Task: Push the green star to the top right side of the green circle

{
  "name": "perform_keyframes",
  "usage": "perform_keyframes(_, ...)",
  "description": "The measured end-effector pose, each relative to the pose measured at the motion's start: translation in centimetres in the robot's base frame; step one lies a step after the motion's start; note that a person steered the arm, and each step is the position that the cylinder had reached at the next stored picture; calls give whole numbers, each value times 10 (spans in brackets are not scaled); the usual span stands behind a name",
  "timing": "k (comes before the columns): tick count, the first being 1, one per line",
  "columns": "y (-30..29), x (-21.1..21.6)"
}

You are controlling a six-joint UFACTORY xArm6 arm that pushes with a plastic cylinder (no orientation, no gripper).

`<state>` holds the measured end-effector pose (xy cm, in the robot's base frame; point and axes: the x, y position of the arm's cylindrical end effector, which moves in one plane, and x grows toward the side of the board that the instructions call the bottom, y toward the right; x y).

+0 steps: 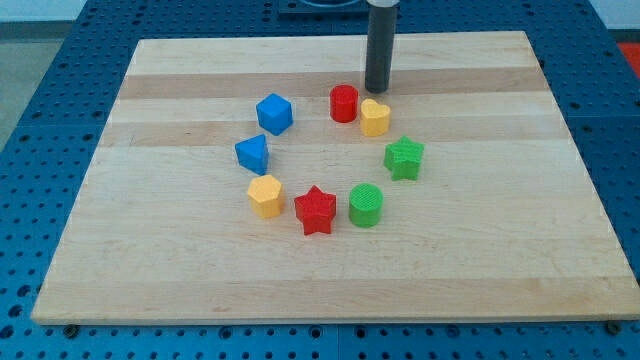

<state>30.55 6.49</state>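
Looking down at the worktop (150, 250), I see my tip (377, 91) resting near the view's top, just above the yellow heart (375, 118) and beside the red cylinder (344, 103). No hand is fitted, only the rod. The green star (405, 157) lies below and right of my tip, apart from it, flat and bright. The green circle (366, 205) sits just below-left of that star.
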Motion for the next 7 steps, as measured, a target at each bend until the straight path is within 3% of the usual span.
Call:
perform_keyframes(3,25,74)
perform_keyframes(7,26,114)
